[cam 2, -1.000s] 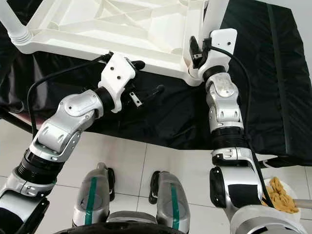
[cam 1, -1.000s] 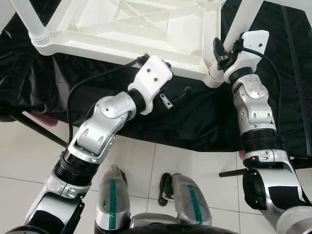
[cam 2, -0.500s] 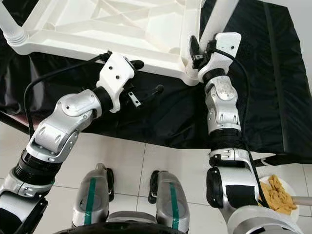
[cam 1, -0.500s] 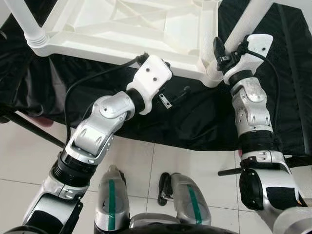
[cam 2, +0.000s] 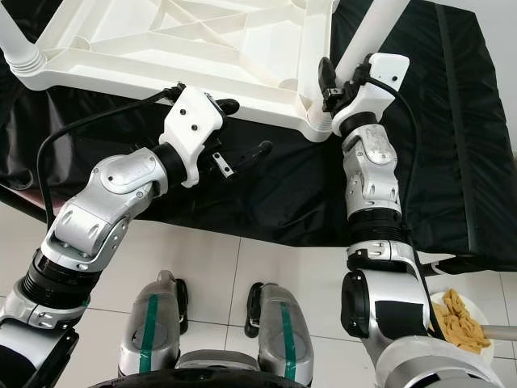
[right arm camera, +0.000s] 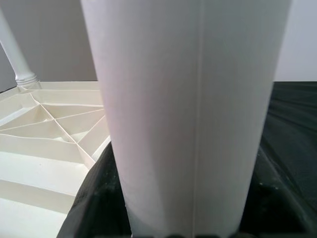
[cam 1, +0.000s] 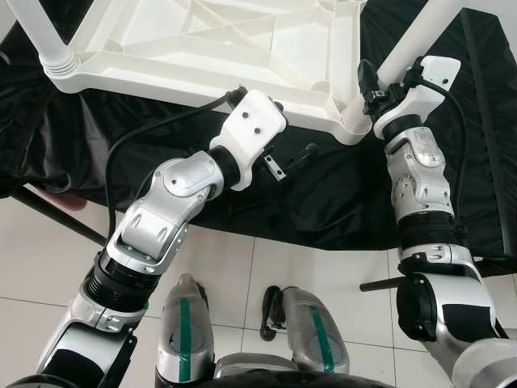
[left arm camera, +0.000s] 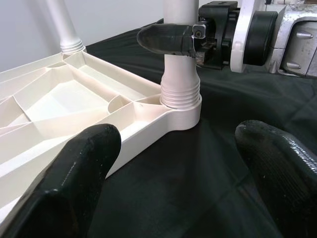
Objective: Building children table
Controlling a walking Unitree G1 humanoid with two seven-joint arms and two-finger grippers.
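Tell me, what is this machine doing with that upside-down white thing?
The robot is assembling a small white plastic table top, which lies upside down on a black cloth. Its right claw is shut on a white table leg that stands in the near corner socket. The left claw is open, just off the table top's near edge. Another leg already stands in a far corner.
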